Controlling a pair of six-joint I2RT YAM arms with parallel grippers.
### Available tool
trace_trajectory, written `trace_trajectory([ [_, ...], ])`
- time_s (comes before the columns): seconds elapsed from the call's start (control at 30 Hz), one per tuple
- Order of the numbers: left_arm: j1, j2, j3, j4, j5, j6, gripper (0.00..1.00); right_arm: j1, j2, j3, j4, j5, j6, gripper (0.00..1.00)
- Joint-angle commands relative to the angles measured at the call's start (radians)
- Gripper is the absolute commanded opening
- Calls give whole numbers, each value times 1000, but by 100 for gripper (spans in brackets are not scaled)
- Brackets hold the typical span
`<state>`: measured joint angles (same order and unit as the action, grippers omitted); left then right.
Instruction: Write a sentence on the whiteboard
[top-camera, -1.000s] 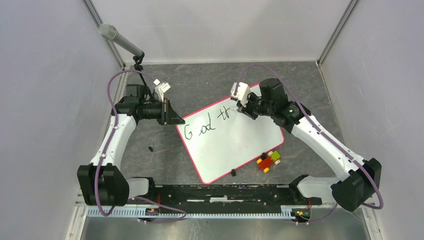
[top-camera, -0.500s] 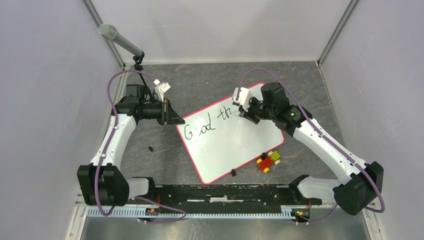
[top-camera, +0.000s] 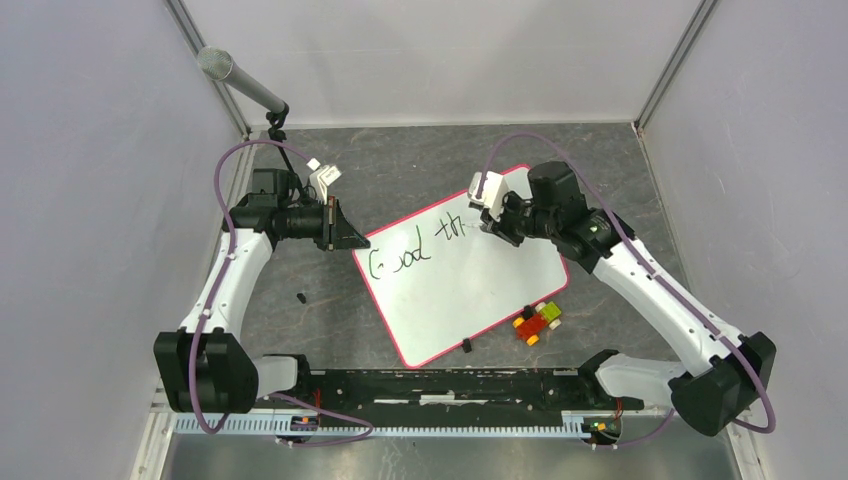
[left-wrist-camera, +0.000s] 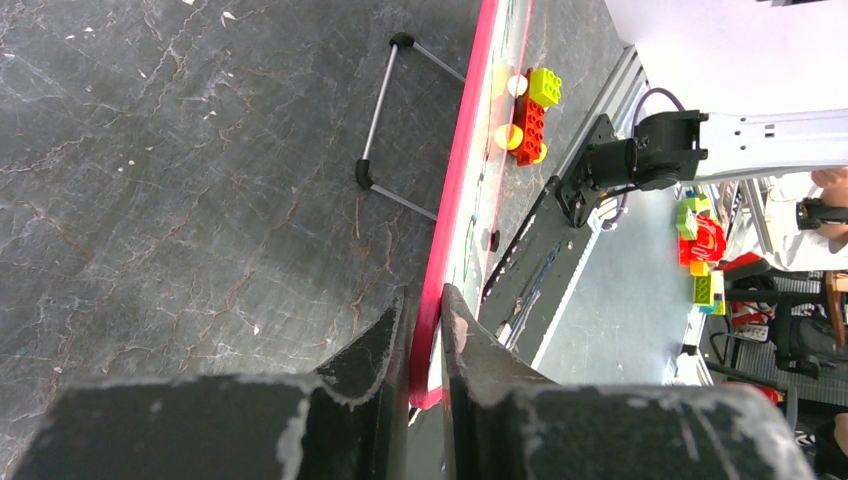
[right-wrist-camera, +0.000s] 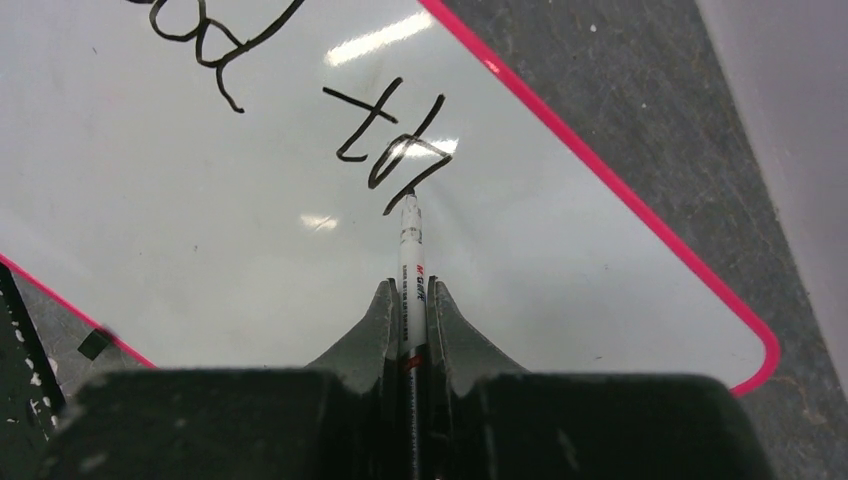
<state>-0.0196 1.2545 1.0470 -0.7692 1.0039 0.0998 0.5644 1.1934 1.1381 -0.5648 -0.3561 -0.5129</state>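
We see the whiteboard lying tilted in the middle of the dark surface. The sentence says just "Good th" along the board's upper left side. The right jaws squeeze a marker, and its tip touches the board at the "h". The left jaws pinch the board's red rim at its left corner. Toy blocks sit just beside its lower right edge.

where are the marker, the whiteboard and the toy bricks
marker (right-wrist-camera: 411, 255), right wrist view, on its white barrel
whiteboard (top-camera: 470, 290), top view, on its bare white face
toy bricks (top-camera: 537, 323), top view, middle of the cluster
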Motion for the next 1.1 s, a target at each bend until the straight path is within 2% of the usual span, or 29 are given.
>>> trace_trajectory([
  [0.0, -16, -18, -16, -21, -54, 63, 2, -13, -10, 62, 24, 20, 7, 0],
  [0.3, -17, -13, -17, -19, -59, 71, 2, -93, 25, 91, 36, -75, 5, 0],
  [0.5, -21, -10, -16, -19, -63, 72, 2, -97, 30, 77, 50, -126, 14, 0],
  [1.07, -24, -10, -13, -19, -67, 68, 2, -95, 74, 75, 59, -103, 9, 0],
])
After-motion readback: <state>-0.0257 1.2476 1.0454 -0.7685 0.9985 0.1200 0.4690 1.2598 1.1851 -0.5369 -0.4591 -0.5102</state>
